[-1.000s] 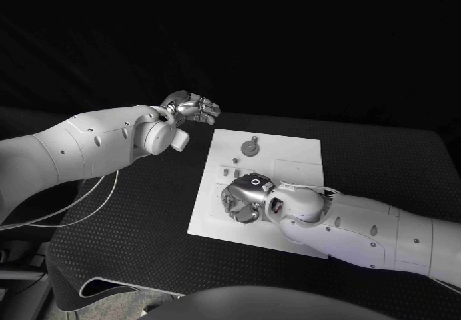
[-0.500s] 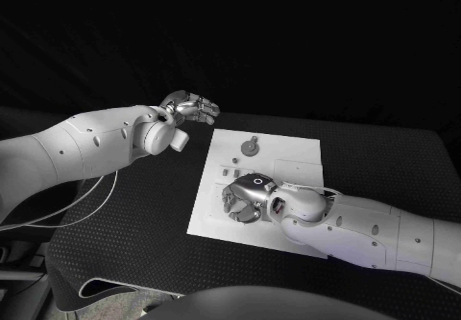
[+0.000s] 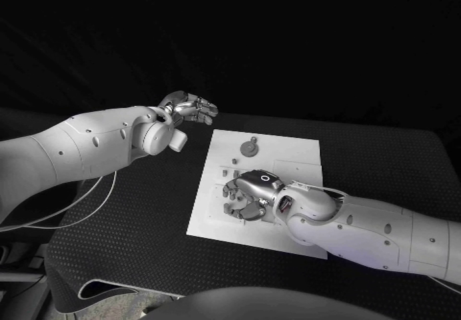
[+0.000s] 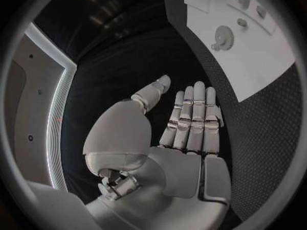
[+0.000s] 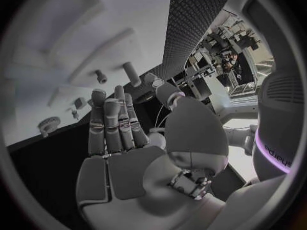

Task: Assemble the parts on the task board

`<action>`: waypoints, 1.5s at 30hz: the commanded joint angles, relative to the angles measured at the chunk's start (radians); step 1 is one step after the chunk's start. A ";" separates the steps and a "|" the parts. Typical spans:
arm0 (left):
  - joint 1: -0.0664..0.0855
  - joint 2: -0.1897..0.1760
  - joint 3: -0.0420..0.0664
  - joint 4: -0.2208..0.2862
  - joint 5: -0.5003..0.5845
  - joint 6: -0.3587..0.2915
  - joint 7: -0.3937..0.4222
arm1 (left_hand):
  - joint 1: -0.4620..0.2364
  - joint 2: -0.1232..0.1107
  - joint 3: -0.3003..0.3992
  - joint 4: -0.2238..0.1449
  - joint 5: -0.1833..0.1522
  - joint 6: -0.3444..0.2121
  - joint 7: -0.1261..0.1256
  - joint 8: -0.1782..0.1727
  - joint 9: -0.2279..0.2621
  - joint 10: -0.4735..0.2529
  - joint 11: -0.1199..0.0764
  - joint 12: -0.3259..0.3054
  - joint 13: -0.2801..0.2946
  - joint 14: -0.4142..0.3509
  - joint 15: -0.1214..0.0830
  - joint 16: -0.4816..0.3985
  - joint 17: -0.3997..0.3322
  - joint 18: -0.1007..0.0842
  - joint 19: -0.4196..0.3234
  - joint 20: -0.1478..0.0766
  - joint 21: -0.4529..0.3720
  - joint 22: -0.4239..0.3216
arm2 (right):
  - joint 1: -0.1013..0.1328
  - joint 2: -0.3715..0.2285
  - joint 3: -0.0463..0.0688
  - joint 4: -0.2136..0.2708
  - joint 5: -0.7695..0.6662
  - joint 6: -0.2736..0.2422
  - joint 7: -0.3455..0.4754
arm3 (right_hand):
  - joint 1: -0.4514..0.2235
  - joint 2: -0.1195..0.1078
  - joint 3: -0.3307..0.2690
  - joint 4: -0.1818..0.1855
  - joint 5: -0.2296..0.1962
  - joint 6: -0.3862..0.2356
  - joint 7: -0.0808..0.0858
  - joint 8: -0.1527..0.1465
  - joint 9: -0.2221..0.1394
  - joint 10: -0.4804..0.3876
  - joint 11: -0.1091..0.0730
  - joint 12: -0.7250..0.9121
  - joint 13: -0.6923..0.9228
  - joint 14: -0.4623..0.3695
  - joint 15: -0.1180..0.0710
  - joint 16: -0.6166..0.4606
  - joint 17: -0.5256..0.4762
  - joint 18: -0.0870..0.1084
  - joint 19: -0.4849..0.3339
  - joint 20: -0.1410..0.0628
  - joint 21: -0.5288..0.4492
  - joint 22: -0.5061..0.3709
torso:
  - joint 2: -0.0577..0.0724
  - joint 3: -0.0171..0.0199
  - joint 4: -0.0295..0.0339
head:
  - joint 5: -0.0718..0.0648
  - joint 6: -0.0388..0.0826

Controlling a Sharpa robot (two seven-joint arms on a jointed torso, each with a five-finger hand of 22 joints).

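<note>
Black textured tabletop [image 3: 125, 233] carries the white board [image 3: 216, 207] at its middle, and the right hand [image 3: 248, 193] hovers over the board's centre with its fingers [image 5: 109, 122] bent, close together and holding nothing, small pegs [image 5: 131, 72] just beyond their tips. Further out from those fingers a round geared part [image 3: 250, 147] lies flat near the board's far edge. Well off the board's far corner, the left hand [image 3: 190, 108] is raised, its fingers [image 4: 192, 117] likewise bent and empty.

Black textured table [image 3: 144, 220]; white cable [image 3: 91, 203] at left.
</note>
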 commanded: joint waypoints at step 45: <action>-0.074 0.038 -0.023 -0.043 0.048 0.021 0.010 | -0.020 0.000 -0.007 0.010 0.002 -0.006 0.003 0.005 -0.004 0.017 -0.003 0.005 -0.001 0.009 0.001 -0.015 0.011 -0.008 0.002 0.005 -0.006 -0.001 | 0.097 -0.306 0.002 0.115 0.616 0.326 -0.377 | -0.165 0.095 -0.044 0.107 0.000 0.131 -0.078 0.040 0.252 -0.012 -0.132 0.774 0.835 0.028 -0.117 0.256 0.131 0.021 0.046 -0.056 0.124 0.020 | -0.091 0.0275 -0.0896 | -0.046 0.019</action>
